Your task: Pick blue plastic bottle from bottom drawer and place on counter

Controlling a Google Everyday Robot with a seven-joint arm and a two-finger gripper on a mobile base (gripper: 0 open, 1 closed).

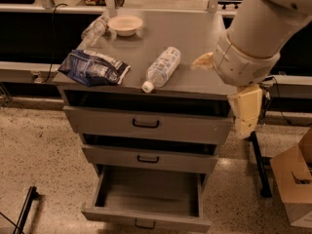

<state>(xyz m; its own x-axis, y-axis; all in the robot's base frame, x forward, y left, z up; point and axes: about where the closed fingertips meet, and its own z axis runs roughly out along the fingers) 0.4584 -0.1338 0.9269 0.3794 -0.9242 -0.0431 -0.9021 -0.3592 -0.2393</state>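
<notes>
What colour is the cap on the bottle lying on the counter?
White cap, camera view. The gripper hangs beside the counter.

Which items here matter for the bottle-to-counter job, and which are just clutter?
Job: blue plastic bottle, lying on the counter; bottom drawer, open; tool, off the counter's right edge.
Clutter: snack bag, bowl, clear bottle, cardboard box.

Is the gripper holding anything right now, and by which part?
Nothing. The gripper hangs beside the counter's right edge; the blue plastic bottle lies free on top.
</notes>
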